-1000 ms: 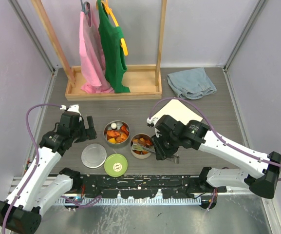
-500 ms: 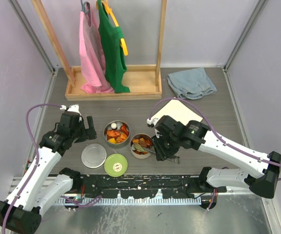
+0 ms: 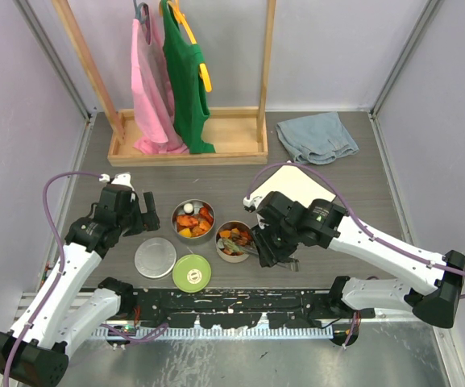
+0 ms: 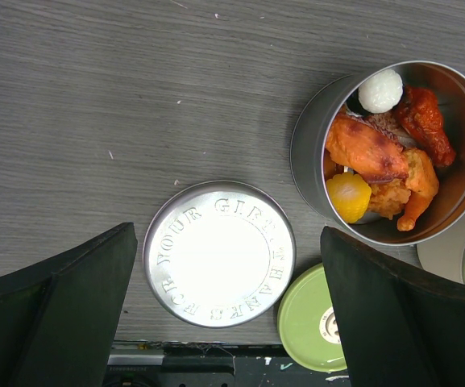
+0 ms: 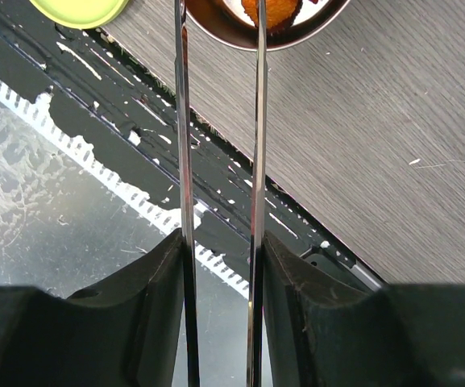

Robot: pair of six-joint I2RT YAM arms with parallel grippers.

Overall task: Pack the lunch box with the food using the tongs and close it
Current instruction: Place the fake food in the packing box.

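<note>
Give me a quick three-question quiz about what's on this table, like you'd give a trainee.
1. True or false: both tins have their lids on.
2. The right gripper holds: A) tongs B) a spoon C) a fork.
3. Which lid shows centred between the fingers of the open left gripper, in its wrist view?
Key: 1 false, both stand open with food inside. 2 A. 3 the steel lid; the green lid lies beside it.

tins (image 4: 309,153): shiny steel; tongs (image 5: 257,121): polished metal; table (image 4: 95,97): matt grey woodgrain
</note>
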